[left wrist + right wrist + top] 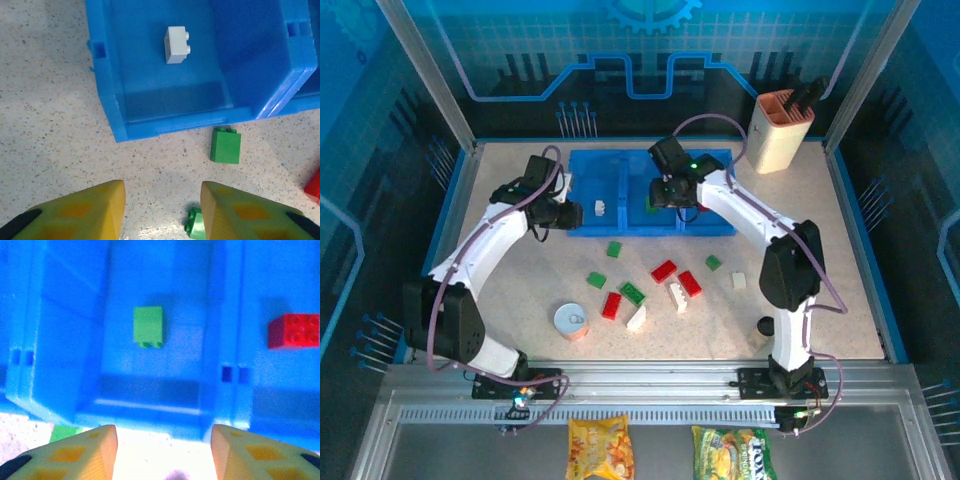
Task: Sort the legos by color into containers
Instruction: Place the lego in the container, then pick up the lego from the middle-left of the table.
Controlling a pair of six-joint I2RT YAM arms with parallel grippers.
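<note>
Overhead: the blue tray (630, 229), split into three bins, lies at the far middle of the speckled desk (520, 290). The loose bricks (663, 270), red, green and white, are scattered nearer my bases, with a tin can (571, 321) beside them.
Left wrist, fingers: my left fingers (162, 210) are part open and empty, low over the desk just short of the tray's front wall.
Left wrist, bricks: a white brick (176, 45) lies in the left bin. A green brick (225, 145) sits on the desk just beside the front wall, and a smaller green piece (196, 225) is half hidden behind one tip.
Right wrist, fingers: my right fingers (164, 450) are part open and empty, facing the middle bin.
Right wrist, bricks: a sorted green block (148, 326) rests in the middle bin, and a red brick (293, 330) in the bin to its right.
Materials: the bricks are hard, glossy, square-edged plastic with studs. The tray is smooth with thin walls. The desk is matte.
Risk: I judge the green brick by the wall the awkward one, since a tip has little room there and could shove the tray. Slick bricks may squirt from a pinch, and one dropped near a divider could bounce into the wrong bin.
</note>
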